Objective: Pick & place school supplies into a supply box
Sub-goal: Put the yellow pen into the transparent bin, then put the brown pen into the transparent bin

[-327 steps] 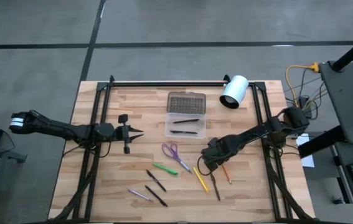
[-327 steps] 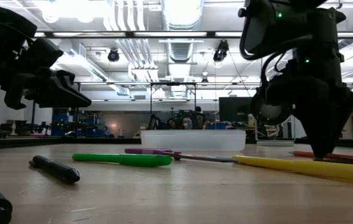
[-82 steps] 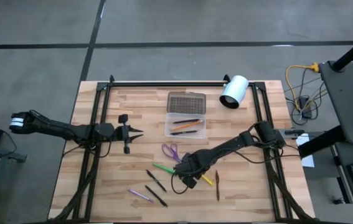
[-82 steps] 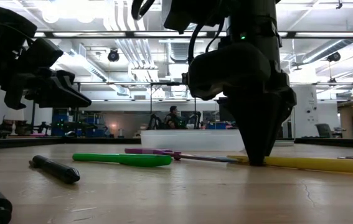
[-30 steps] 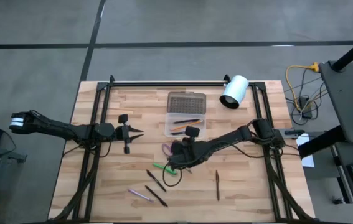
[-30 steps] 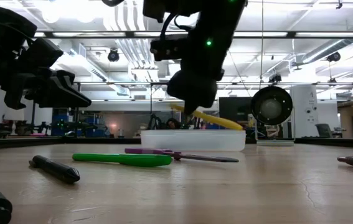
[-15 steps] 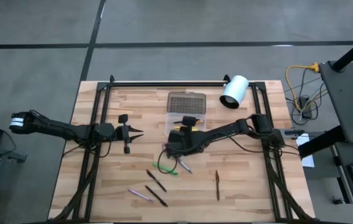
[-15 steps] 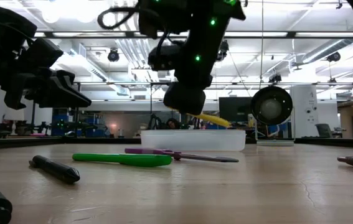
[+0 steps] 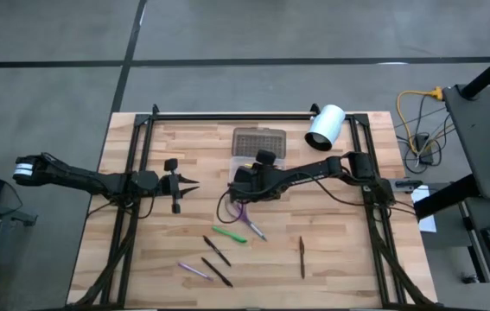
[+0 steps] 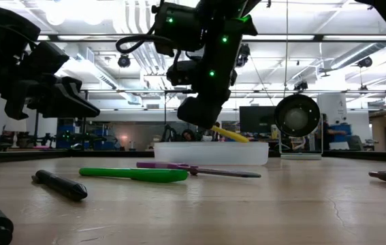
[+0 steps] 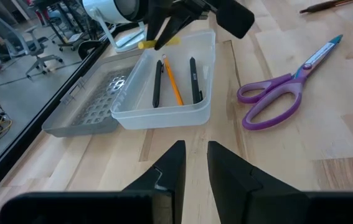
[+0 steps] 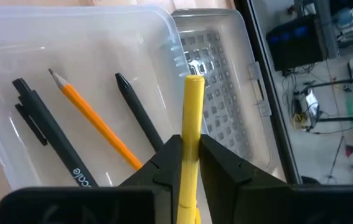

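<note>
The right claw (image 12: 187, 163), clamped on a yellow pen (image 12: 192, 118), hangs over the supply box (image 9: 258, 171) at the surface's (image 9: 348, 250) centre. The left claw (image 9: 189, 183) waits at 9 o'clock, fingers slightly apart.

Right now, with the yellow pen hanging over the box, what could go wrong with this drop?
The right gripper holds the yellow pen tilted above the supply box, its tip toward the hinged lid. Released like this, it may land across the rim or slide onto the lid. It could also fall crosswise over the orange pencil and black pens inside.
</note>
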